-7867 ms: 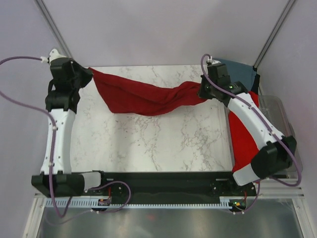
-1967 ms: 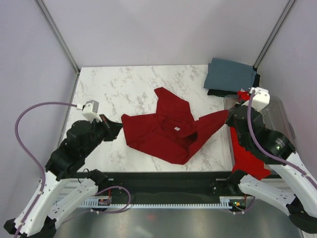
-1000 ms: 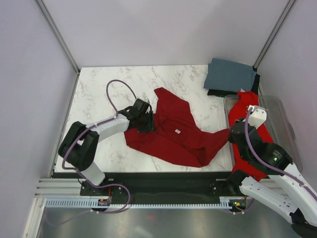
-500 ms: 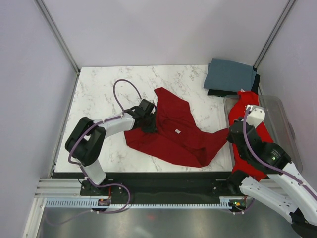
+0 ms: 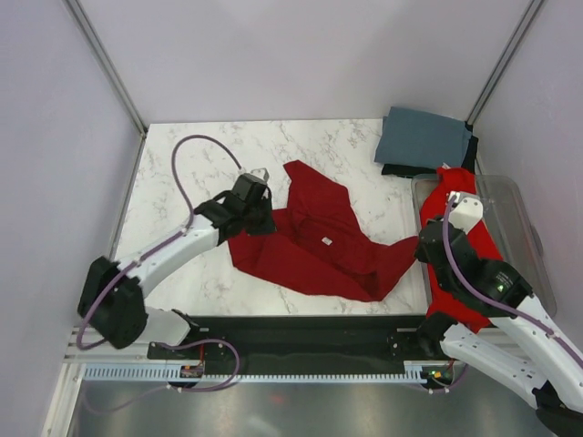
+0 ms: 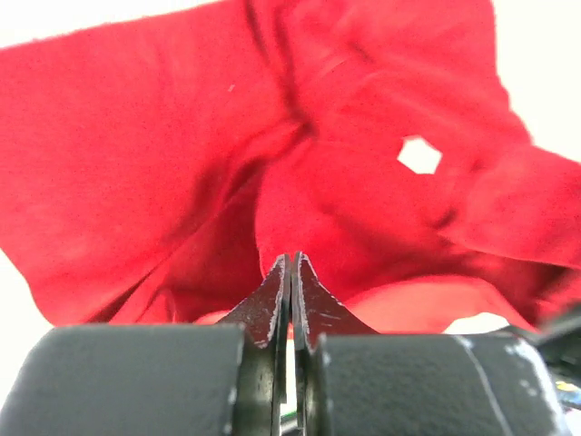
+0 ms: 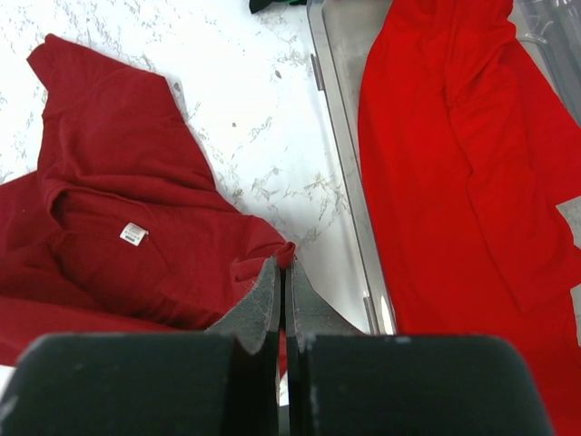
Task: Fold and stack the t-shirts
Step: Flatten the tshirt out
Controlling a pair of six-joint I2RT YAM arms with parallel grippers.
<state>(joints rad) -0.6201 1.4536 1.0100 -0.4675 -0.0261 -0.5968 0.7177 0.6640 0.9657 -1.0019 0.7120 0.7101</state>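
Observation:
The dark crimson t-shirt point(image 5: 314, 241) lies crumpled but spread out on the marble table, its white label point(image 5: 325, 239) facing up. My left gripper point(image 5: 259, 218) is shut at the shirt's left edge, with its tips point(image 6: 292, 261) against a fold of the cloth. My right gripper point(image 5: 422, 248) is shut on the shirt's right corner point(image 7: 286, 252) beside the bin. The brighter red t-shirt point(image 5: 448, 187) lies in the clear bin and also shows in the right wrist view point(image 7: 454, 154). The slate grey-blue t-shirt point(image 5: 424, 137) lies folded on the black one point(image 5: 398, 170) at the back right.
A clear plastic bin point(image 5: 517, 214) stands along the table's right edge, its rim point(image 7: 340, 154) close to my right gripper. Purple walls and metal posts enclose the marble table point(image 5: 200, 164). A black rail runs along the near edge.
My left arm's elbow has swung out toward the near left and its gripper has moved down and right, toward the table's centre. The right arm has moved toward the near side, and the shirt has gone from bunched between the grippers to spread out on the table.

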